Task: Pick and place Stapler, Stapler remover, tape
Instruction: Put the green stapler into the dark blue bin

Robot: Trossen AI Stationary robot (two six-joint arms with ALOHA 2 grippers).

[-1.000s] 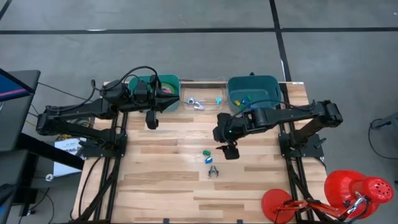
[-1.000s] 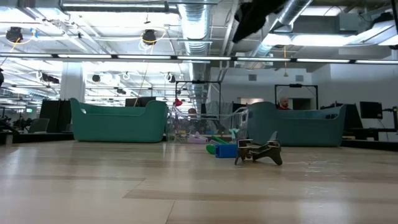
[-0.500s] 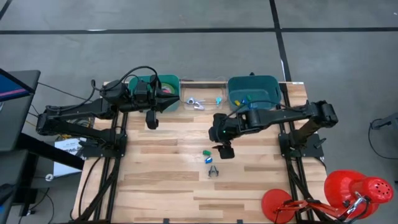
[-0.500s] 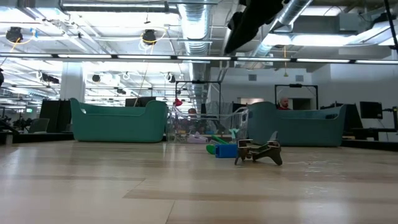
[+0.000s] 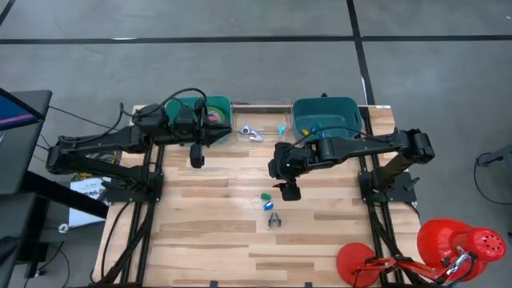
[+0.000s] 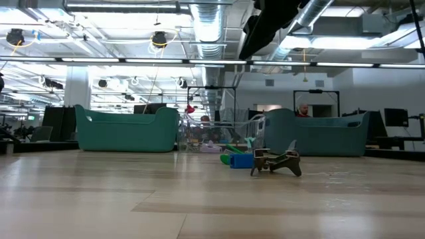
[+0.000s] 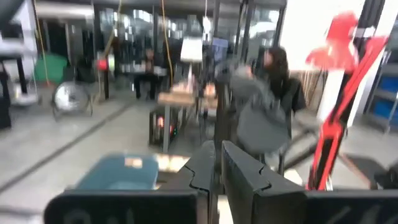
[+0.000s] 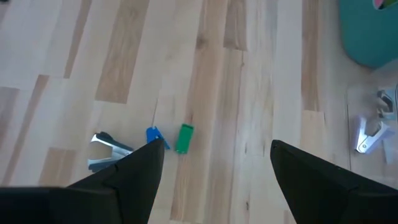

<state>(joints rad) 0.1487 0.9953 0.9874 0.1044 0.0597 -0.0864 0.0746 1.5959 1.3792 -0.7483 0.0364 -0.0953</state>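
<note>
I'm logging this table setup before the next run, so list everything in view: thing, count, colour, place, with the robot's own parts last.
Bins: two, teal; left bin and right bin at the table's far edge.
Clear tray: one, transparent, between the bins, holding small metallic and blue pieces.
Tape: pinkish red and green rolls in the left bin, partly hidden; count unclear.
Small green piece: one, mid-table.
Small blue piece: one, beside the green one.
Staple remover: one, dark metal, just nearer than the blue piece.
Lamp: one, red, right near corner.
Left gripper: shut, empty, over the left bin.
Right gripper: open, above the small pieces.
</note>
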